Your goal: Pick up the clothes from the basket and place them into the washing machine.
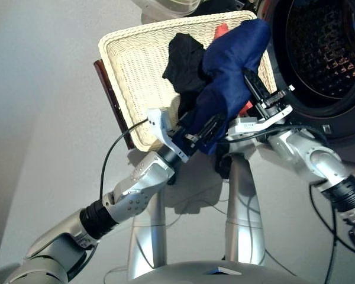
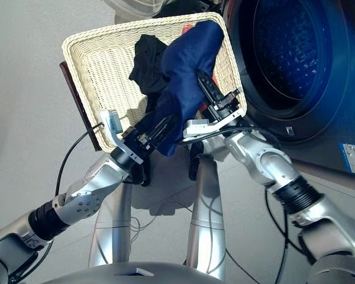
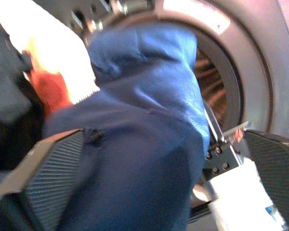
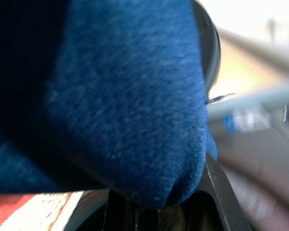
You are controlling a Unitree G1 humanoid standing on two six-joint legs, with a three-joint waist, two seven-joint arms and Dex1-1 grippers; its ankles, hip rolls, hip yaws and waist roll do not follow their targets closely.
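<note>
The navy garment [image 1: 228,71] hangs at frame centre, pinched by the right gripper [image 1: 255,84], beside the washing machine [image 1: 319,53]; nothing shows inside. The black garment [image 1: 183,59] and coral garment [image 1: 220,29] remain in the basket [image 1: 136,65].

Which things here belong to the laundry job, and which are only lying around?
Job: navy garment, held up by right gripper; black garment and coral garment in the basket; washing machine.

Lying about: dark red board under the basket.
</note>
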